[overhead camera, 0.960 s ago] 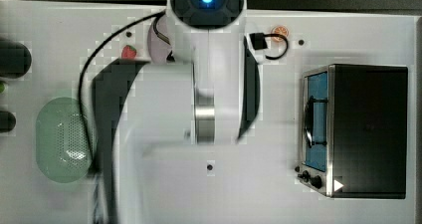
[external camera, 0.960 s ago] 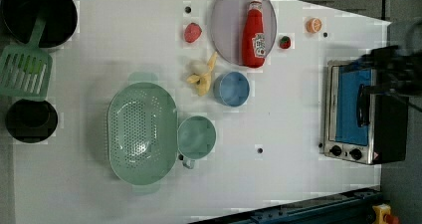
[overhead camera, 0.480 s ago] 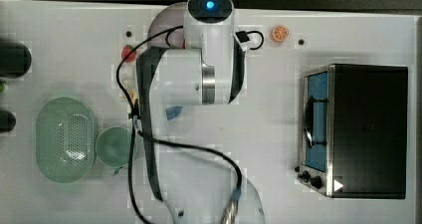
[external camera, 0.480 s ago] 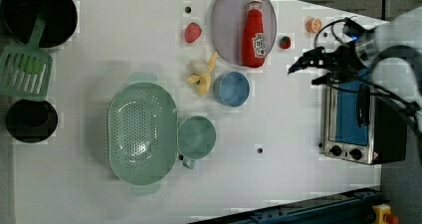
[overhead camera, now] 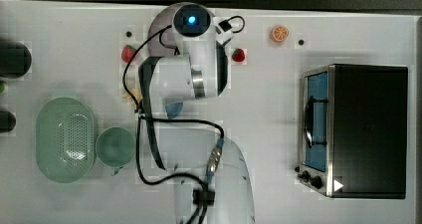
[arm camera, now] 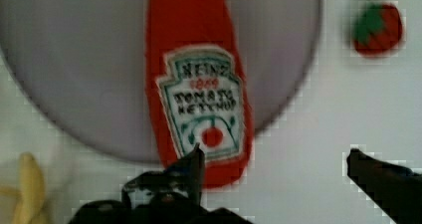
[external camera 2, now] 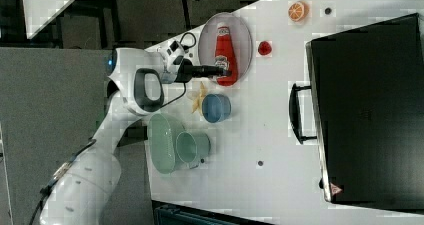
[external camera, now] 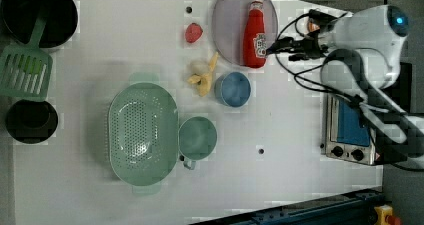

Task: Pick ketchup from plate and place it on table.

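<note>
We see the fingers [arm camera: 196,167] spread wide apart in the wrist view, holding nothing, with the gripper [external camera: 272,49] poised at the base end of the ketchup [external camera: 254,33]. The bottle lies flat on the plate [external camera: 227,25], upper centre of the left view; the fingers are still some way above it. A strawberry [external camera 2: 264,48] sits beside the plate on the white counter [external camera: 280,185], a blue dish [external camera: 233,89] below.

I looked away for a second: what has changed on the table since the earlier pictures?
The arm swung in over the table from the left view's right, and its open hand now hovers at the base of the ketchup. Nothing is gripped yet. The ketchup lies on the plate as before; the other items have not moved.
</note>
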{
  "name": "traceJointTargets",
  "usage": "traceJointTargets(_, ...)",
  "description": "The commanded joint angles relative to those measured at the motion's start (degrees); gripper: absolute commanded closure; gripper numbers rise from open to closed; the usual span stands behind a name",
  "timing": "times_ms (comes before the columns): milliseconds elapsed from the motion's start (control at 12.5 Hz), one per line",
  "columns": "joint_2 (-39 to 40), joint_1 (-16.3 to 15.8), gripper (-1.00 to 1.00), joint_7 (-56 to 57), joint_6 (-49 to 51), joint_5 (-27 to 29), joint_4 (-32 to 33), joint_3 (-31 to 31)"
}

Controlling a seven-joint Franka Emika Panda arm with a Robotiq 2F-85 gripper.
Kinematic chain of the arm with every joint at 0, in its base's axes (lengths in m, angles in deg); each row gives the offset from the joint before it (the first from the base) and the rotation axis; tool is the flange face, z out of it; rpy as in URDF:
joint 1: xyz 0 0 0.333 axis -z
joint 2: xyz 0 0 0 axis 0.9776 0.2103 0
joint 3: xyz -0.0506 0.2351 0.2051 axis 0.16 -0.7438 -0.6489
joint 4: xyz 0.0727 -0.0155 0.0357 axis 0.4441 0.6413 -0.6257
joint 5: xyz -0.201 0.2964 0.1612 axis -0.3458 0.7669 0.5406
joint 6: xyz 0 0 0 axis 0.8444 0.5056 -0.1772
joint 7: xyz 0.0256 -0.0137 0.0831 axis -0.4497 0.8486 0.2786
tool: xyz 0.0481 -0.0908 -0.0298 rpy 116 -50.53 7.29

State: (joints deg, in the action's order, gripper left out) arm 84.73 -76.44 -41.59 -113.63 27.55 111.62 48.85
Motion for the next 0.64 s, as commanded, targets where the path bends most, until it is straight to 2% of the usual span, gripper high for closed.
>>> traceJointTargets(80, 1.9, -1.2, -1.0, 4.0, -6.4, -1.3, 0.1, -0.7)
traceJointTargets(400, 6.0, -1.2, -1.0, 4.0, -12.8, -1.4, 0.0, -0.6)
traceJointTargets(480, 6.7, -1.2, -0.93, 4.0, -13.7, -1.4, 0.0, -0.4)
traceJointTargets(640, 7.5, -1.2, -0.44, 4.0, -15.3, -1.3, -0.1, -0.4)
